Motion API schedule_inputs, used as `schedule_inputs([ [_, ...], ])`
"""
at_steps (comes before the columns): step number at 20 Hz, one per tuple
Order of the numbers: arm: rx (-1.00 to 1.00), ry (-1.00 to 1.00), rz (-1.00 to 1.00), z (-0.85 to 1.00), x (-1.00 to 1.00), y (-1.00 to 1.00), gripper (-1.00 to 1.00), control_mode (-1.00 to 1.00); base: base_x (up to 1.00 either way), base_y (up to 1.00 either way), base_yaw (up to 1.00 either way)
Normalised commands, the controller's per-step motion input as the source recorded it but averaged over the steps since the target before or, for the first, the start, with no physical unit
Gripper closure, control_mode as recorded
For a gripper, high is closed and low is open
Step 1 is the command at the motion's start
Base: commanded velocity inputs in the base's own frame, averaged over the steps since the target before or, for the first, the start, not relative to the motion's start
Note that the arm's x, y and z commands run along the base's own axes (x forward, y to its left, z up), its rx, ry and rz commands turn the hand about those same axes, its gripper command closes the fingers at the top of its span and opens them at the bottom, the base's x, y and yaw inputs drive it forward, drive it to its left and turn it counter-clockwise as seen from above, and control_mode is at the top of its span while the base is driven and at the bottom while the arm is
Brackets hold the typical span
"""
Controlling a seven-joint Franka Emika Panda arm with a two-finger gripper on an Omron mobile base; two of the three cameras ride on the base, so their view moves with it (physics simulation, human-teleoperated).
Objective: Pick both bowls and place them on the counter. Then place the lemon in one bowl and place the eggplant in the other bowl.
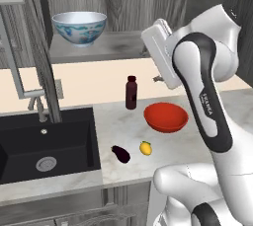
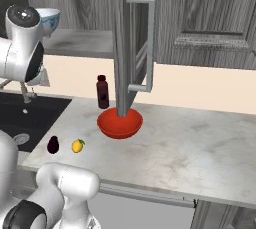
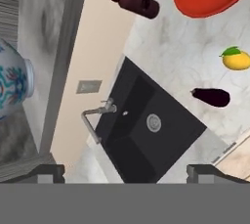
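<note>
The gripper (image 3: pixel 125 171) hangs with its jaws spread wide and empty, touching nothing, above the black sink (image 3: pixel 146 130) and apart from the floral bowl (image 3: pixel 12 81).

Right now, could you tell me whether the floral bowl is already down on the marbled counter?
No, the floral bowl sits on the grey shelf above the counter.

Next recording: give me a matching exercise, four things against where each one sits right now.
Things:
1. floral bowl
2. red bowl
3. eggplant
4. bottle

Places:
A. upright at the back of the counter
B. on the counter beside the lemon, nearer the sink
C. on the grey shelf
D. on the counter, right of the bottle

Pairs: 1-C, 2-D, 3-B, 4-A
</note>
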Motion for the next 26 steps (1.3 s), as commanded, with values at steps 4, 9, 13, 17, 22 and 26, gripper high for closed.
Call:
schedule_inputs([
  [4,0.04,-0.16,0.02,0.32,0.27,0.37,-1.0,-1.0,0.0,0.0,0.0],
  [9,0.1,-0.25,0.02,0.05,0.35,0.28,-1.0,-1.0,0.0,0.0,0.0],
  [13,0.13,-0.3,0.0,-0.01,0.41,0.14,-1.0,-1.0,0.0,0.0,0.0],
  [17,0.17,-0.19,0.0,0.01,0.4,0.05,-1.0,-1.0,0.0,0.0,0.0],
  [22,0.15,-0.02,0.0,0.14,0.46,0.02,-1.0,-1.0,0.0,0.0,0.0],
  [26,0.1,0.0,0.0,0.29,0.39,0.09,-1.0,-1.0,0.0,0.0,0.0],
])
